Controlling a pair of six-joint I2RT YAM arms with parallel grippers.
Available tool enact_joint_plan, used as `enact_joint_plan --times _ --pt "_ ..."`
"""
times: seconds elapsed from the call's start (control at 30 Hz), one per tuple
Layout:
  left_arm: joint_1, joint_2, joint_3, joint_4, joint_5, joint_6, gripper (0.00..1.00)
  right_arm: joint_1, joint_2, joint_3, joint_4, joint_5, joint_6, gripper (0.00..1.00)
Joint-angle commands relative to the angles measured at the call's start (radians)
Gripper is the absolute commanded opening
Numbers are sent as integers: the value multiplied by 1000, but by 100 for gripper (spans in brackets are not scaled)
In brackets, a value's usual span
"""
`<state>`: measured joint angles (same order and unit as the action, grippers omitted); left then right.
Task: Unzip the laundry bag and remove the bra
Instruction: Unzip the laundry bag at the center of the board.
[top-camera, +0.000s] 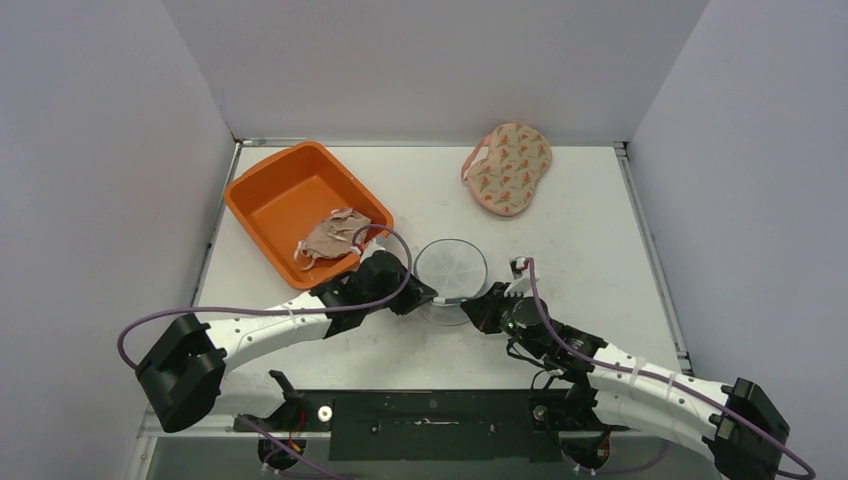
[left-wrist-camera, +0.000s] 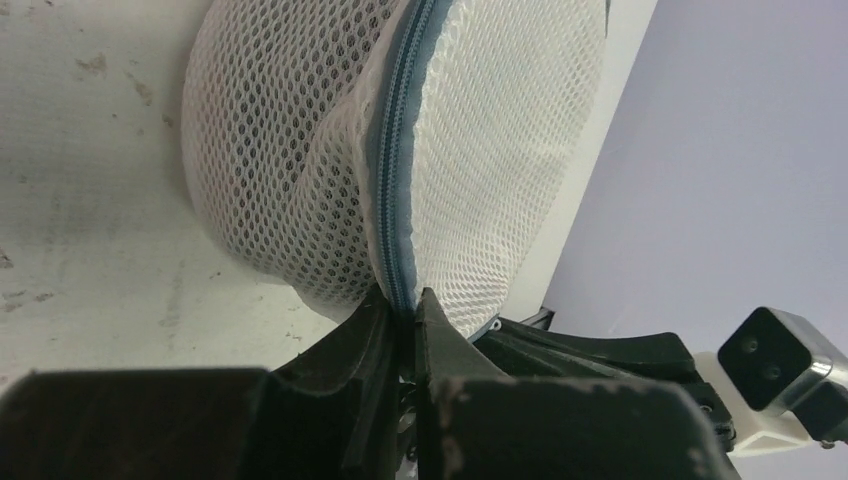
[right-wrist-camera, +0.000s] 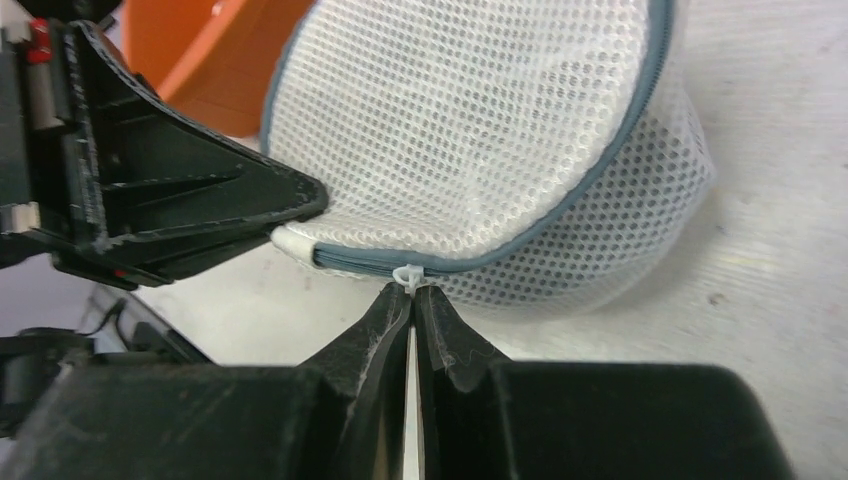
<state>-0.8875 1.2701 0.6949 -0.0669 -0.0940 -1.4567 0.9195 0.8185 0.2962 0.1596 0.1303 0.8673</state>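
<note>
We are working at the middle of the worktop (top-camera: 590, 250), toward its near edge, where the round mesh laundry bag (top-camera: 451, 270) is sitting. Our left gripper (left-wrist-camera: 402, 300) is pressing its fingers together on the bag's left side, pinching the mesh right at the grey zip (left-wrist-camera: 395, 160), which is looking closed along the stretch we are seeing. Our right gripper (right-wrist-camera: 412, 292) is meeting the bag from the right, its fingers pressed together on the small white zip pull (right-wrist-camera: 410, 274). An orange tub (top-camera: 262, 200) is lying near the far left corner, holding a beige garment (top-camera: 330, 240) — and a patterned padded piece (top-camera: 508, 168) is resting by the far edge, well apart from the bag.
</note>
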Motion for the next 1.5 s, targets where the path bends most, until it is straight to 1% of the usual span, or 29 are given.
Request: enact_joint_plan --times 0.0,0.1,0.2,0.27,0.37,0.4,0.43,0.47,0.53,0.57,0.6,0.77,0.83,0.9,1.0,1.1,1.17,1.3,1.47 --pt "8 53 85 1 72 189 0 11 -62 31 -188 140 -64 5" --pt "22 81 120 2 94 295 0 24 -126 21 -244 157 -73 5" --pt "49 125 163 5 162 404 0 50 -183 16 -286 170 -76 5" --pt "67 180 215 7 211 467 0 83 -208 11 -294 180 -74 5" --pt "75 263 314 -33 255 556 0 153 -207 1 -273 213 -65 5" --pt "71 285 347 -57 247 572 3 180 -195 -3 -257 232 -57 5" --pt "70 301 372 -84 231 574 16 207 -181 -9 -237 254 -47 5" --pt "70 305 378 -90 224 571 31 230 -163 -15 -218 276 -37 5" --pt "70 277 354 -87 189 542 71 267 -130 -27 -172 313 -18 5" --pt "71 251 331 -86 169 524 82 277 -113 -32 -124 324 -11 5" --pt "72 224 304 -91 154 505 97 286 -97 -38 -89 336 -2 5" --pt "73 48 151 -160 75 387 96 300 0 -37 48 357 -4 5" --pt "62 -25 78 -141 67 329 96 302 41 -19 73 357 -23 5" --pt "41 -79 10 -71 73 264 97 304 83 3 81 358 -44 5" --pt "-7 -94 17 -26 52 244 100 305 95 22 82 355 -59 5" --pt "-40 -35 80 -31 31 266 92 306 74 22 65 353 -58 5" --pt "-53 10 101 -1 54 269 87 306 56 20 50 350 -56 5" --pt "-75 83 110 92 65 266 72 306 42 14 33 340 -55 5" --pt "-76 129 121 118 55 262 56 308 41 11 25 327 -57 5"
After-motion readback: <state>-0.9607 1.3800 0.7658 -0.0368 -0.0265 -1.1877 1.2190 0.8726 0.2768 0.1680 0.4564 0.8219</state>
